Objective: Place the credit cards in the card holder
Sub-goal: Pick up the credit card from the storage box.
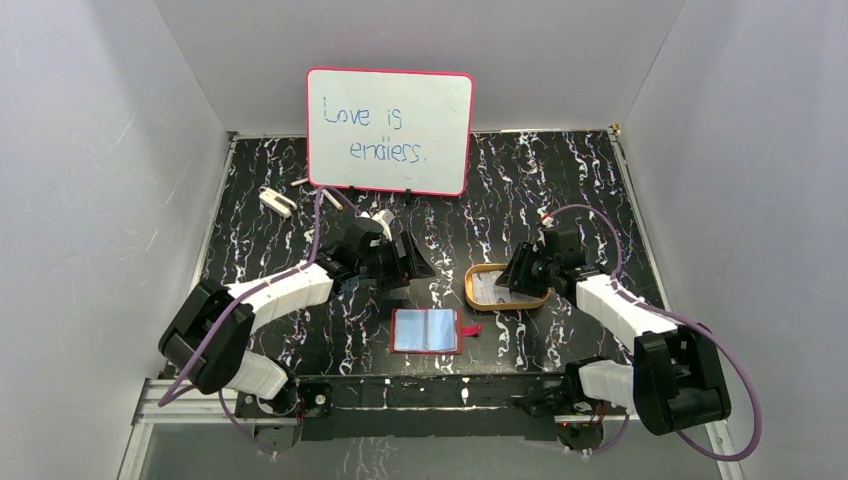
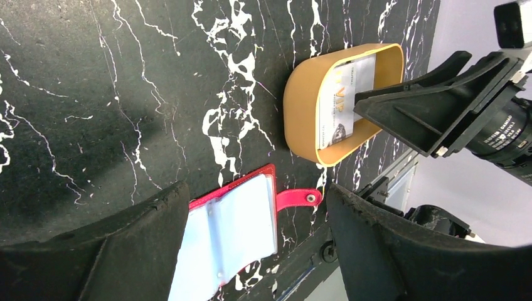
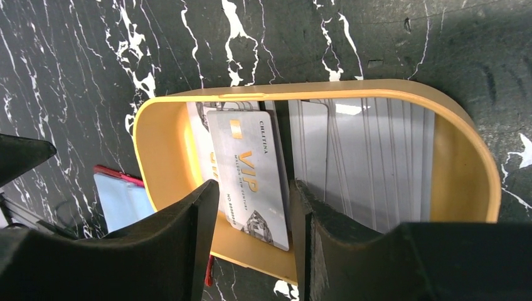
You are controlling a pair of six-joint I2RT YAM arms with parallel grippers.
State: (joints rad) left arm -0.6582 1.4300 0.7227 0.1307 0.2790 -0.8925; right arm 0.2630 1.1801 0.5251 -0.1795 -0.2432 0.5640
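The right gripper (image 3: 254,191) fills the bottom of its own wrist view. Its two black fingers (image 3: 182,251) stand a card's width apart, one along each long edge of the top credit card (image 3: 251,172). I cannot tell whether they press on it. That card is grey with gold VIP lettering. Its long axis runs across the short width of the orange-rimmed tray (image 3: 150,144), with the chip end toward the far wall. A second printed card peeks out from under its left side, and a plain grey one (image 3: 310,141) lies beside it on the right. That makes at least three, and the streaked grey area further along hides any more.

The one card holder (image 1: 427,330) lies open flat on the marbled table (image 1: 480,200), near its front edge between the two arms. It shows two pale blue pocket leaves. Its long axis runs left to right, and the red snap tab (image 1: 471,328) points toward the right arm's side. The tray (image 1: 468,288) sits just beyond and to the right of it, close by but not touching.

The left gripper (image 2: 257,188) hangs above the table beyond the holder, with its fingers (image 2: 125,251) spread wide and nothing between them. A single pink-framed whiteboard (image 1: 390,130) stands at the back.
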